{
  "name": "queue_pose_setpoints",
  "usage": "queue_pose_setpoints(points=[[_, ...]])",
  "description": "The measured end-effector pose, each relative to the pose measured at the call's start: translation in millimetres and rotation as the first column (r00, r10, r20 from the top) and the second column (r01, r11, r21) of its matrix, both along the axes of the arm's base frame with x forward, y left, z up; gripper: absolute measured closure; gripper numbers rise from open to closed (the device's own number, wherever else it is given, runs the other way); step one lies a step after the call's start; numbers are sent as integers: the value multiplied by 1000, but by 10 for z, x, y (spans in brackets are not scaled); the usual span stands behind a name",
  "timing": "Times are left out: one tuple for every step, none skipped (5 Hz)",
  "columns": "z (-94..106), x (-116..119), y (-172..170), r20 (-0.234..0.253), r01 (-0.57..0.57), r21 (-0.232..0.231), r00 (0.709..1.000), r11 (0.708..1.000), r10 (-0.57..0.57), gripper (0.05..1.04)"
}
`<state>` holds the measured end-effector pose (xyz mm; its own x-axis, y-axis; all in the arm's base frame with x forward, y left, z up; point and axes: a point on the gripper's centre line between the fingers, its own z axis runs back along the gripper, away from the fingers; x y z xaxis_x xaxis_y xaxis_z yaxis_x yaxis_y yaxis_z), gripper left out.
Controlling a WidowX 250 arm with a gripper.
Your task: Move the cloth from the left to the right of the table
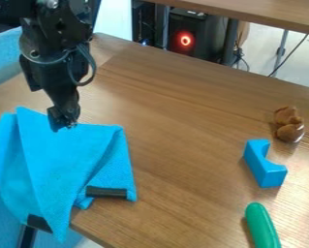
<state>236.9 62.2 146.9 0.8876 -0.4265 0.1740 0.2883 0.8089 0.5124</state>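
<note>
Nearest the camera, a green rounded toy [262, 226] is seen on the wooden table [176, 121], well to the right of the blue cloth [59, 150]. The cloth itself is spread, creased, at the table's left side, with part of it draped over the edge and two black patches [107, 192] shown. To the cloth's right, a notched blue block [265, 164] is placed, and farther right and back, a brown lumpy thing [290, 125]. The black gripper [65, 124] is held at the cloth's far edge; whether it is released or clenched cannot be told.
</note>
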Motion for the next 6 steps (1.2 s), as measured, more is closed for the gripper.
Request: queue_pose_setpoints(points=[[-59, -16, -6, -23, -3, -5, 1000, 1000, 3, 83], [-181, 9, -15, -85, -19, -20, 996, 1000, 17, 83], [-294, 57, 27, -133, -41, -43, 991, 998, 35, 83], [-394, 99, 51, -141, -50, -61, 989, 997, 41, 83], [-529, 105, 104, -157, -96, -134, 985, 986, 75, 83], [-597, 113, 153, -134, -146, -269, 984, 952, 113, 83]])
